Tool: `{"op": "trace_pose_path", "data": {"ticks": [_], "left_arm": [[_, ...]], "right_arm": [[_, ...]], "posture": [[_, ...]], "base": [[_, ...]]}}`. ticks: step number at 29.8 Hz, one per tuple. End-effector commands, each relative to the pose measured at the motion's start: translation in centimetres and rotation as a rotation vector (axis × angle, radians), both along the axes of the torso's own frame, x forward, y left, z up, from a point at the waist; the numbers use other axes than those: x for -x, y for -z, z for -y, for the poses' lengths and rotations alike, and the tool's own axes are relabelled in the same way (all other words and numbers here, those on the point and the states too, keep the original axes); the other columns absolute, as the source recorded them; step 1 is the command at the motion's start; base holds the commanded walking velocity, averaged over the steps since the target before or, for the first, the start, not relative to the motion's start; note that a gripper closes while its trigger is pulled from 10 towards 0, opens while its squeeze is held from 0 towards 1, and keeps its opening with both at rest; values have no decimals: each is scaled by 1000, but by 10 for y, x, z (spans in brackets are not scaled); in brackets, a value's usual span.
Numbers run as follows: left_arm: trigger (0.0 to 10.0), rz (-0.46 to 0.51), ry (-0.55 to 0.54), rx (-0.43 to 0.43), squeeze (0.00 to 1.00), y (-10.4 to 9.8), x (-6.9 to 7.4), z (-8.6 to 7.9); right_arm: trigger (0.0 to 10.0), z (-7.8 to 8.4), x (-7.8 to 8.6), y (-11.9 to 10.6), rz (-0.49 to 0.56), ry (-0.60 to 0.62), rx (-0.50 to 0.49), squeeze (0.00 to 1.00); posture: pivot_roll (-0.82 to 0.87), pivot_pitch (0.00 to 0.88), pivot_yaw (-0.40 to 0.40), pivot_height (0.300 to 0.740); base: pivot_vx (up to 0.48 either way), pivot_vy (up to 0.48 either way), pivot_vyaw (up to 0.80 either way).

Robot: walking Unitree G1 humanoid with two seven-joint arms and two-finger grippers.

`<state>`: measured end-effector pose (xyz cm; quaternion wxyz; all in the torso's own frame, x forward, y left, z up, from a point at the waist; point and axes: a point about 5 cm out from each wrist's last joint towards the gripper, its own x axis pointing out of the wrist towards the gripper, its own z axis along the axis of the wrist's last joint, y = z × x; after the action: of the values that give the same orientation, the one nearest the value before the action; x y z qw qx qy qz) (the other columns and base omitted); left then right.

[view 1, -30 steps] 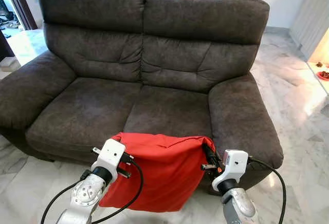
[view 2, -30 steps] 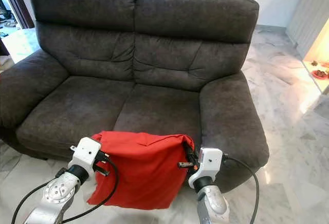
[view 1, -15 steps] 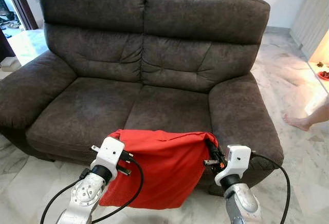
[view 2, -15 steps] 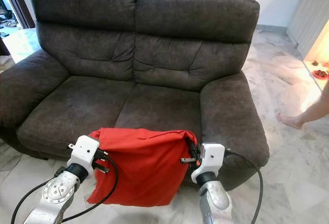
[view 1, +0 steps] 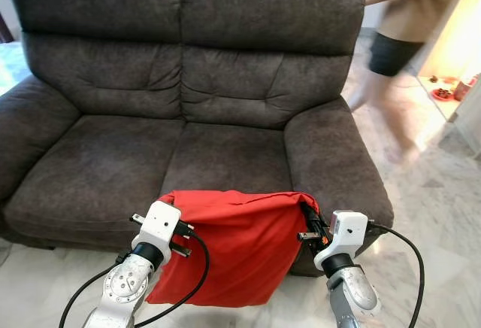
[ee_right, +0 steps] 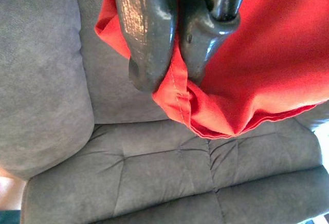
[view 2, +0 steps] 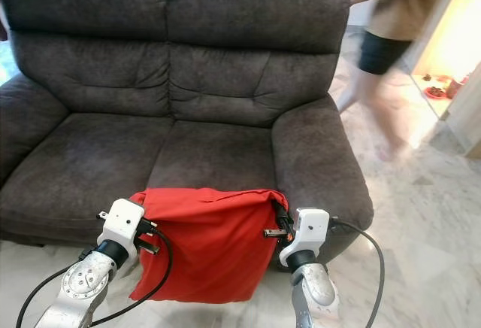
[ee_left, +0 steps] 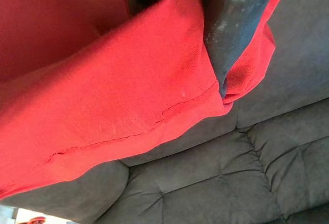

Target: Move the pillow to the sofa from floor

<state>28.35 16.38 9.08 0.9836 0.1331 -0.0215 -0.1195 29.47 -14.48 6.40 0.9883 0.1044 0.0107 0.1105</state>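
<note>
Before the dark grey two-seat sofa (view 1: 195,117), one red pillow (view 1: 233,249) hangs off the floor, long axis running left-right, top edge level, body drooping down. Two grippers: left gripper (view 1: 174,230) pinches its left top corner, right gripper (view 1: 307,226) its right top corner, fingers (ee_right: 149,34) clamped on fabric. One blurred person (view 1: 398,34) beside the sofa's right arm.

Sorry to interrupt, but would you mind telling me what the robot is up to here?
The robot is holding a red fabric pillow up by its top corners, left hand pinching one corner and right hand the other. The pillow hangs just in front of the dark grey two-seat sofa, its top edge about level with the seat front, not yet laid on the cushions. A blurred person is by the sofa's right side.
</note>
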Motion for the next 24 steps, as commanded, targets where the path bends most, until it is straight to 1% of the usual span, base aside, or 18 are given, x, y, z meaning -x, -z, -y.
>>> {"op": "trace_pose_path", "data": {"ticks": [1,3,24], "left_arm": [[10000,116,-13,29,0,-25,-4,-3],[10000,123,-4,20,0,-25,-4,-2],[10000,136,-9,24,0,-27,-1,0]], "right_arm": [[10000,0,-2,-5,26,5,-4,0],[10000,0,-2,-5,28,4,-2,0],[10000,0,-4,-8,52,1,5,0]], "posture": [[62,53,-9,740],[61,50,-9,740],[68,53,-10,740]], "base": [[0,480,-800],[0,0,-800],[0,0,0]]}}
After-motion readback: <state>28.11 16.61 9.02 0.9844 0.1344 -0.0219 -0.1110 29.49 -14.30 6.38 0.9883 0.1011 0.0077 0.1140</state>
